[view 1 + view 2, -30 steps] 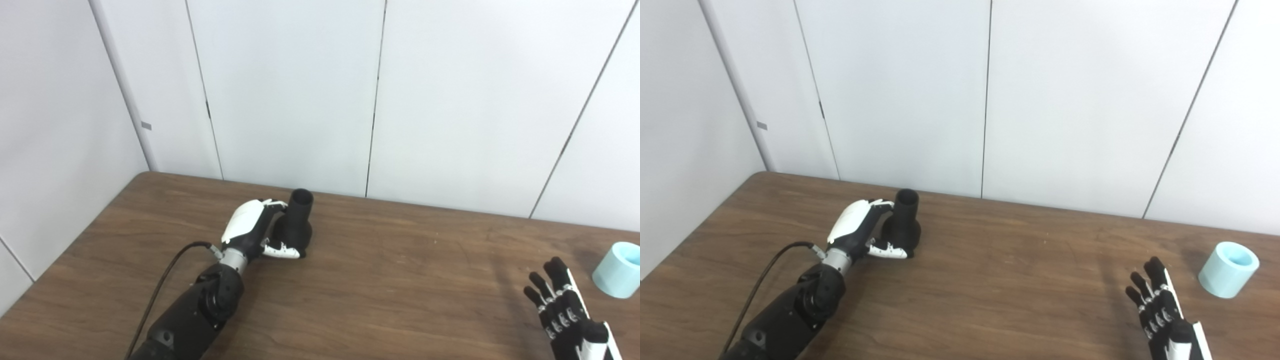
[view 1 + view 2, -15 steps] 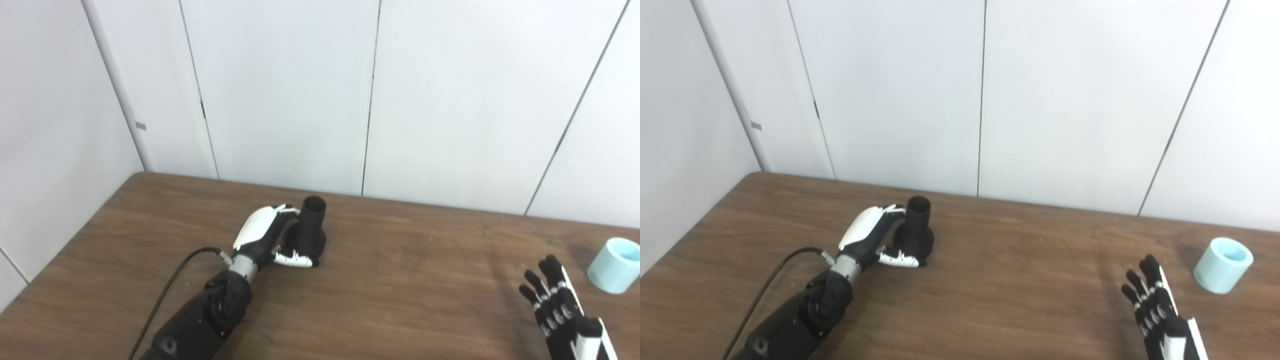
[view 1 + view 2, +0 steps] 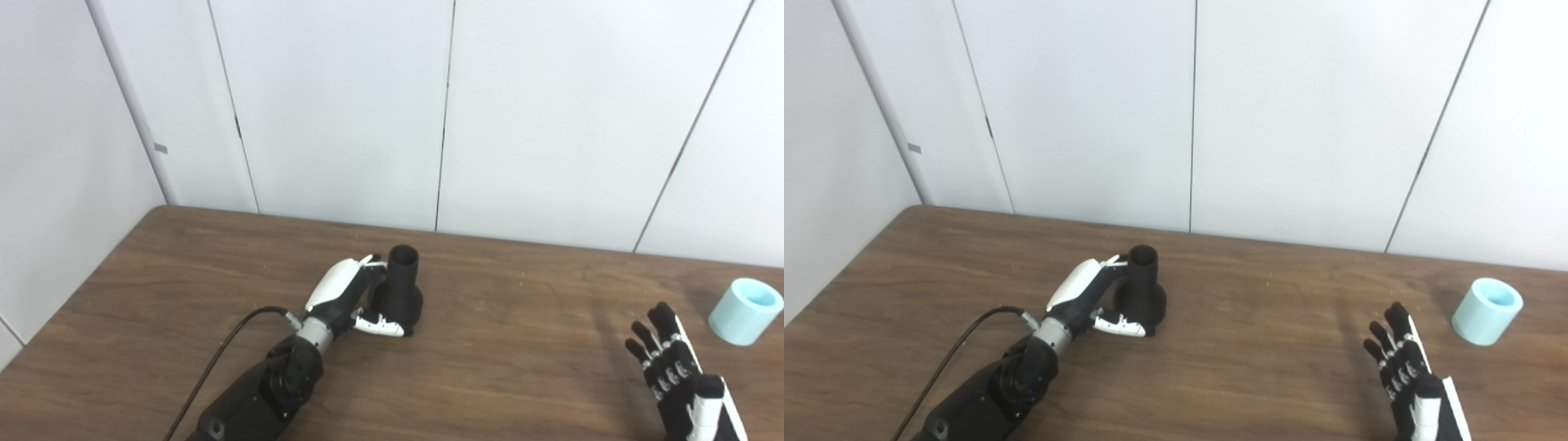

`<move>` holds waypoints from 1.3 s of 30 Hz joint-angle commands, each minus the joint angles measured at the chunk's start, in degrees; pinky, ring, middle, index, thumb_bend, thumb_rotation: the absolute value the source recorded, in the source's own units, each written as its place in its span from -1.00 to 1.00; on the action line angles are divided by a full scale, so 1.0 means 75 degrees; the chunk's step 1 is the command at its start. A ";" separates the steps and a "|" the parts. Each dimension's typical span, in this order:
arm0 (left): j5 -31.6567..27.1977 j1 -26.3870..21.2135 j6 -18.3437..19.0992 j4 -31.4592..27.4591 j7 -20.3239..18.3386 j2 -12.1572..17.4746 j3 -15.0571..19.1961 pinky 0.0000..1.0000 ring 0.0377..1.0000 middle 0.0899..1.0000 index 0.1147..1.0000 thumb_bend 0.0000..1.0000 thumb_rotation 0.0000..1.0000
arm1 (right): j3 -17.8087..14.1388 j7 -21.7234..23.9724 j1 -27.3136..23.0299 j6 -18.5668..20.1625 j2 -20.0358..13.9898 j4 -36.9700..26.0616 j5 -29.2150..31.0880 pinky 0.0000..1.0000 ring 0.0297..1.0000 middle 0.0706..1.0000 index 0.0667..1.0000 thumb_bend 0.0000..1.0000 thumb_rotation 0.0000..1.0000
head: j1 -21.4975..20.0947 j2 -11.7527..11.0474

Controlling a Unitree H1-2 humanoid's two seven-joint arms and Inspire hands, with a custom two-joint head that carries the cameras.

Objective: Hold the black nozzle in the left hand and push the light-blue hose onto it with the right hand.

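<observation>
The black nozzle (image 3: pixel 401 291) stands upright on the brown table (image 3: pixel 520 361), left of the middle, with its narrow mouth pointing up. My left hand (image 3: pixel 344 293) is shut on it: the fingers reach around the neck from the left and the thumb lies along the front of the wide base. The light-blue hose (image 3: pixel 745 302), a short tube section, stands on end at the far right of the table. My right hand (image 3: pixel 674 373) is low at the right, open with fingers spread, a hand's width left of and nearer than the hose, not touching it.
White wall panels (image 3: pixel 343 110) rise right behind the table's far edge, and another wall borders its left edge. A black cable (image 3: pixel 226 343) runs along my left forearm.
The camera has panned right a little. My left hand has carried the nozzle to the right across the table, still upright. The right hand has stayed open and barely moved.
</observation>
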 commanded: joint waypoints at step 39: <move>0.0366 0.1179 -0.1183 0.0968 -0.2320 -0.1341 -0.0817 1.00 0.93 0.55 -0.18 0.05 -0.87 | 0.0123 -0.0352 0.0327 0.0181 0.0472 -0.0379 -0.0213 0.87 0.93 1.00 1.00 0.47 1.00 | -0.0733 0.0339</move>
